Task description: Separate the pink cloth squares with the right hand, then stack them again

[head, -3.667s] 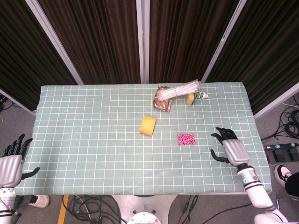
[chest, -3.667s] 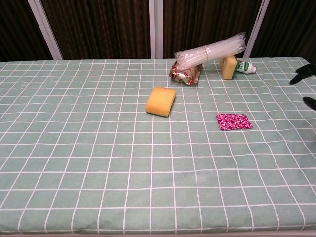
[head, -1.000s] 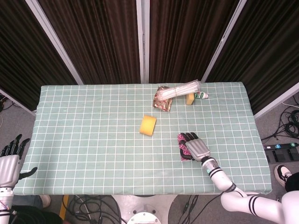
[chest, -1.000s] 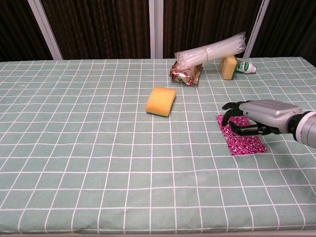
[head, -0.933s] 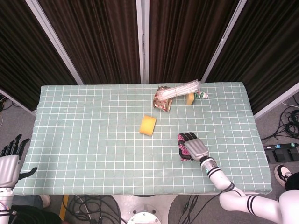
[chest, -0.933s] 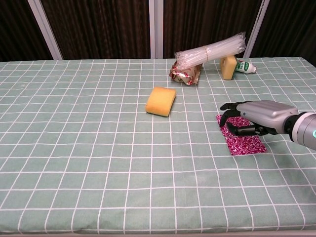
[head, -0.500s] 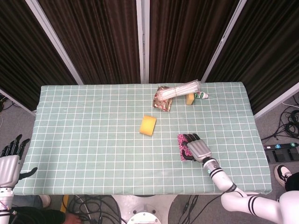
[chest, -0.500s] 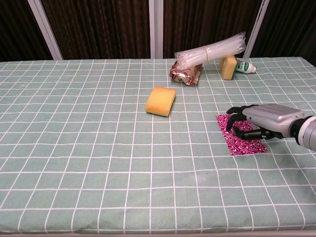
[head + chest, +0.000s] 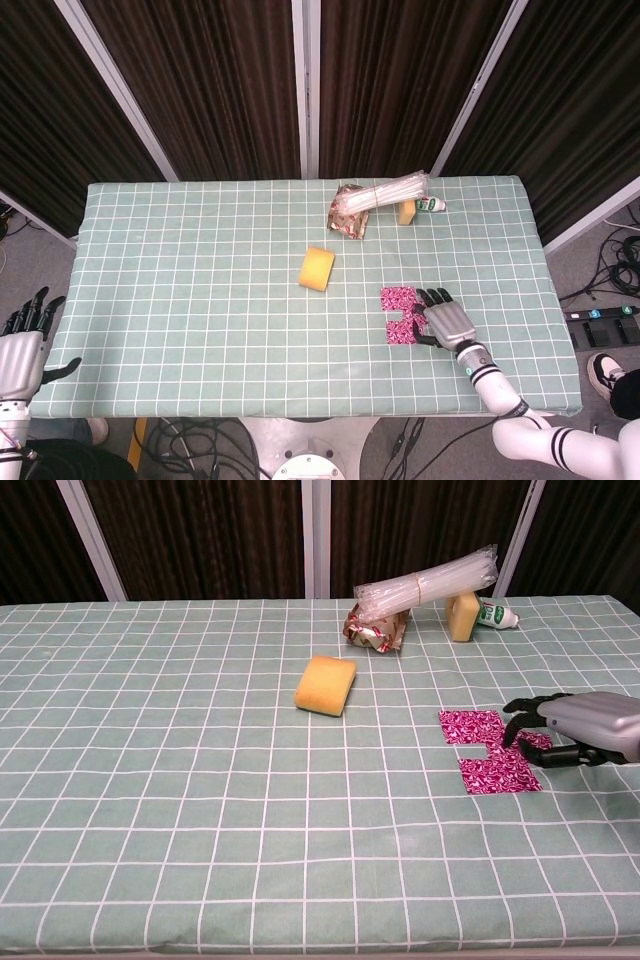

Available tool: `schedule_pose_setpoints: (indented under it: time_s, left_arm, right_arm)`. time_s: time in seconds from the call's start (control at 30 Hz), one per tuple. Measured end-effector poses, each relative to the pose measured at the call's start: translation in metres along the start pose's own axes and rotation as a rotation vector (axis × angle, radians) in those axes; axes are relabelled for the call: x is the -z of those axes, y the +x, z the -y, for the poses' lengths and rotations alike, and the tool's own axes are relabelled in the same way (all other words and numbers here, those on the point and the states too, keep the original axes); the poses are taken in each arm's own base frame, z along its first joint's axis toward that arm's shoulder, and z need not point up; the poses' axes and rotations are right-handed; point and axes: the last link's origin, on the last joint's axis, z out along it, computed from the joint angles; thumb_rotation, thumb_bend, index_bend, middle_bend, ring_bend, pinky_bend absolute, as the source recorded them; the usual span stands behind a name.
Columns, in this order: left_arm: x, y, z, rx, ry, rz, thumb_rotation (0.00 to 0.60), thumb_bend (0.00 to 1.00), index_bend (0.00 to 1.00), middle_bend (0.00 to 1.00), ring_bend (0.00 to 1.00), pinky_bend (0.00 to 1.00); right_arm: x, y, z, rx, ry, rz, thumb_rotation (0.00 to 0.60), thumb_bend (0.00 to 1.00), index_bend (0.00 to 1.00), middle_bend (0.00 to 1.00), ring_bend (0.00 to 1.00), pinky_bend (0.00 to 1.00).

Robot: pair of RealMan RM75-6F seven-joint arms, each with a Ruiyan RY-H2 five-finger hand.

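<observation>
Three pink patterned cloth squares lie right of the table's middle. The farther square (image 9: 397, 297) (image 9: 470, 726) and the nearer square (image 9: 402, 331) (image 9: 497, 772) are offset, with a gap between them. My right hand (image 9: 452, 322) (image 9: 585, 730) lies palm down partly over the middle square. Its fingers are spread and lightly bent, with the tips on that square, and it holds nothing. My left hand (image 9: 20, 348) hangs open off the table's left edge, seen only in the head view.
A yellow sponge (image 9: 317, 269) (image 9: 326, 685) sits at mid-table. At the back stand a bundle of clear tubes (image 9: 385, 192), a crumpled wrapper (image 9: 350, 225), a small yellow block (image 9: 407, 212) and a small bottle (image 9: 432, 205). The table's front edge (image 9: 300, 412) is close behind the hand.
My right hand came in from the right edge onto the stacked cloths, slid one square toward the front, and has now moved to the right, still partly covering the middle square.
</observation>
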Motion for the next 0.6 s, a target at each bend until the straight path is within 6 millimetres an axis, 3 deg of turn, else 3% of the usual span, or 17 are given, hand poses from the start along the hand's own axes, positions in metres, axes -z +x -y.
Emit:
schedule_pose_setpoints:
  time_s: [0.33,0.6]
  left_arm:
    - [-0.001,-0.001,-0.001,0.0,-0.003,0.0,0.6,0.09,0.17,0.1,0.1,0.17]
    - [-0.001,0.0,-0.002,0.0,-0.005,-0.003,0.6,0.09,0.17,0.1,0.1,0.17]
  right_arm:
    - [0.023,-0.005,-0.029,0.006,-0.064,0.012,0.061,0.56,0.27,0.02,0.0,0.0]
    - [0.023,0.008,-0.013,-0.036,-0.005,-0.052,0.062,0.56,0.27,0.02,0.0,0.0]
